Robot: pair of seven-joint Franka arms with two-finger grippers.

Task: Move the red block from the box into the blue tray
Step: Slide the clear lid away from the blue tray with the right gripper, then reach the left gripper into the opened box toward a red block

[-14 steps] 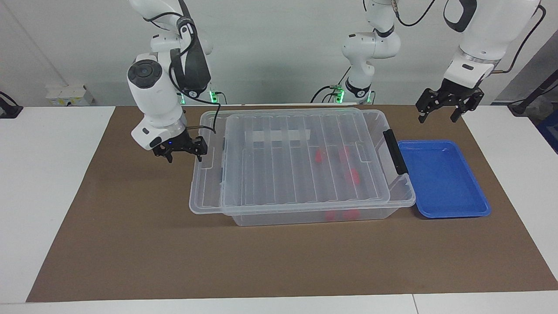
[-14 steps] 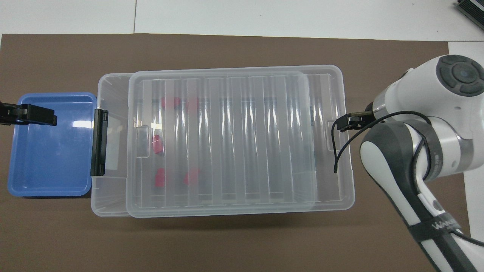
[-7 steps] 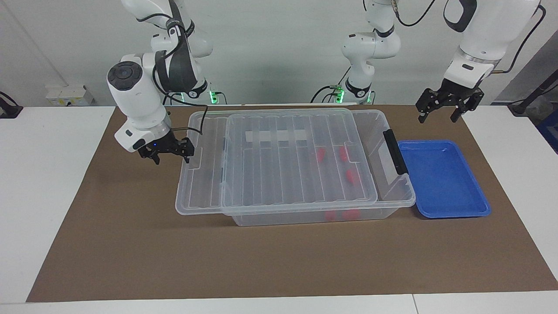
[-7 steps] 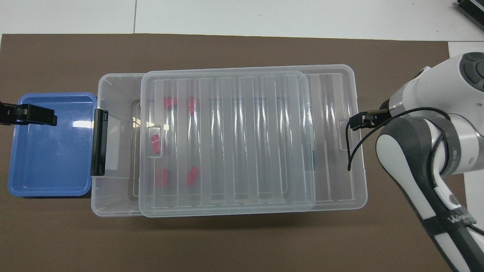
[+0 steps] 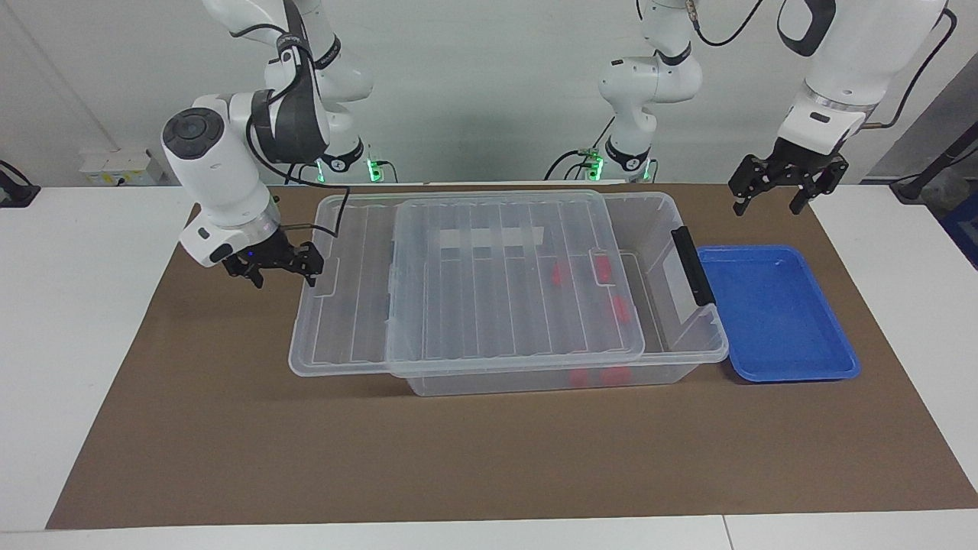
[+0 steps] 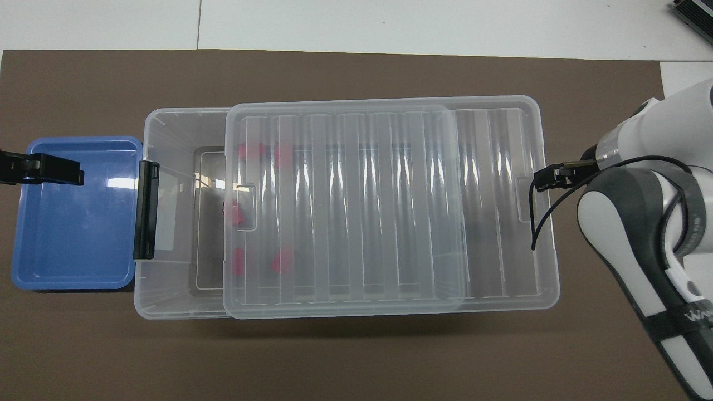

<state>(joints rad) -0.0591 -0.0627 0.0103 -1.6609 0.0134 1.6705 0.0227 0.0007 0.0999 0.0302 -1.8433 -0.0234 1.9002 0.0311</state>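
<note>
Stood at the lid-clearing step. Found right gripper (image 5: 279, 263) spread at the lid's (image 5: 474, 305) end, left gripper (image 5: 772, 195) spread, waiting over blue tray (image 5: 779, 321). Saw red blocks (image 5: 613, 307) in box (image 5: 691, 336), toward left gripper. Needed lid clear before reaching in.

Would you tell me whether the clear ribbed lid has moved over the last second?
Yes: the clear ribbed lid slid along the clear plastic box, away from the blue tray.

From my end, the non-task stuff was pretty sparse: a white bench (image 5: 84, 321) with a big brown mat (image 5: 474, 458) spread over most of it. A white power strip (image 5: 122, 166) sat by the wall toward the right arm's end, and green lights (image 5: 372, 164) glowed at the arm bases.
</note>
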